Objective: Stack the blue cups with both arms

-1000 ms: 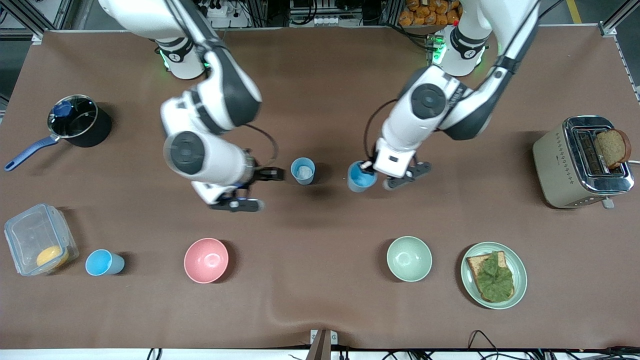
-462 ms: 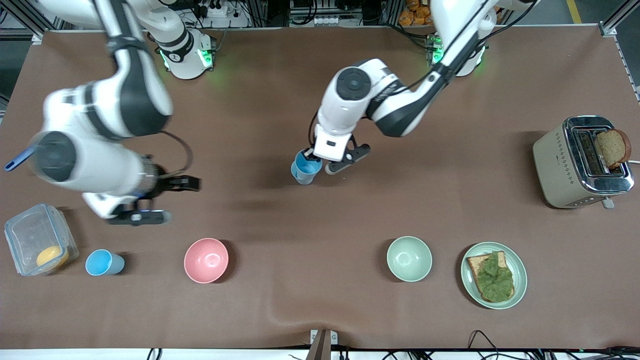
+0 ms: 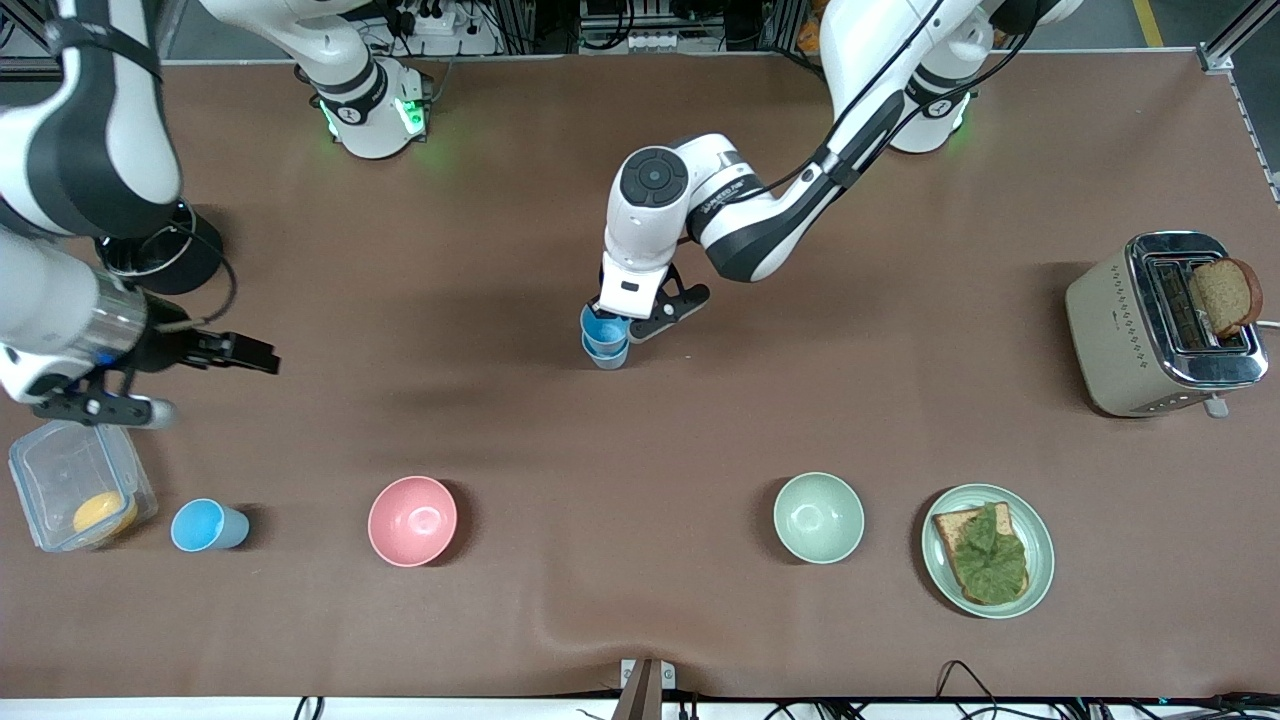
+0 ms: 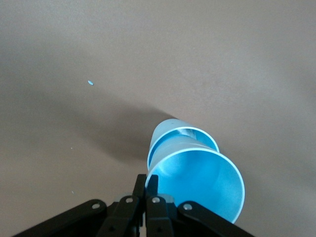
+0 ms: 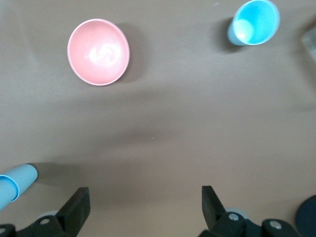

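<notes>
Stack: two blue cups nested at mid-tabletop; the upper cup (image 3: 604, 327) sits inside the lower cup (image 3: 606, 355), not yet fully seated judging from the left wrist view, where the lower rim (image 4: 183, 133) shows past the upper one.
Left gripper (image 3: 628, 322): at the stack, jaws closed on the wall of the upper cup; release not yet made.
Right gripper (image 3: 185, 375): in the air near the pot (image 3: 160, 255) and the plastic box (image 3: 75, 480), at the right arm's end of the tabletop; jaws spread wide, holding nothing.
Third cup (image 3: 205, 525): upright, alone, beside the box, well apart from the stack; the pink bowl (image 3: 412, 520) lies between it and the tabletop's middle.
Done: first pairing, in place but still held.
Left: judged as release of the upper cup, pickup of the third cup by the right gripper, transfer to the stack.
Risk: stack may tip if the left jaws drag on withdrawal.
</notes>
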Motion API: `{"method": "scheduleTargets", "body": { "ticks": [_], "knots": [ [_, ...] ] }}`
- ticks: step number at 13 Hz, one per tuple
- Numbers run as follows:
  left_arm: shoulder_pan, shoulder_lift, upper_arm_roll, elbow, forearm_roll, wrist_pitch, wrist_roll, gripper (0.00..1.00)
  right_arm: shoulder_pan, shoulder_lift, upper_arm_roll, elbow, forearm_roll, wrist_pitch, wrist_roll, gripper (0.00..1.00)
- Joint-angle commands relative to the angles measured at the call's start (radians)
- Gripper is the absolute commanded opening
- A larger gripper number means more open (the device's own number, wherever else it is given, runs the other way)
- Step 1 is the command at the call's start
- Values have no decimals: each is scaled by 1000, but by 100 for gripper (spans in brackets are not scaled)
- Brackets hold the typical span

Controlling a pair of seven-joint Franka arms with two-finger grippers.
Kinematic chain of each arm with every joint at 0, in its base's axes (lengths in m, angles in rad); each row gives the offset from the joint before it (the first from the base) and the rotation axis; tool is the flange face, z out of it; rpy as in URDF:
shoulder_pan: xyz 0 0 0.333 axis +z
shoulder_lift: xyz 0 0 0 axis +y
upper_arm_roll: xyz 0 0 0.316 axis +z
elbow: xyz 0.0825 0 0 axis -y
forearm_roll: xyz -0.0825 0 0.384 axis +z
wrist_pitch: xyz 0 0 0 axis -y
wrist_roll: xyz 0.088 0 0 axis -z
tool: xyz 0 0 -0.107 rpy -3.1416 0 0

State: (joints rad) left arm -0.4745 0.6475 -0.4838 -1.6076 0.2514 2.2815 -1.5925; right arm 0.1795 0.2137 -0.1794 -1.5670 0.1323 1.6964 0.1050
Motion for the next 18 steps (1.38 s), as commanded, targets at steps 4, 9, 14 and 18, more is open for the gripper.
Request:
{"method": "scheduleTargets", "body": {
  "ticks": [4,9,14,18],
  "knots": [
    [-18,14,24,32,63,-11,-58,100,-113,-149,31,-127,-74,23,-155,100],
    [80,-135,51,28,129,-51,-43,100,-140,-201,32,-128,-96,14,-160,100],
    [221,-285,48,26,138,-224,145,100,-143,-208,32,-133,-129,16,-200,100],
    [402,-388,42,29,31,-362,536,100,-143,-205,55,-130,-166,32,-249,100]
  ]
}}
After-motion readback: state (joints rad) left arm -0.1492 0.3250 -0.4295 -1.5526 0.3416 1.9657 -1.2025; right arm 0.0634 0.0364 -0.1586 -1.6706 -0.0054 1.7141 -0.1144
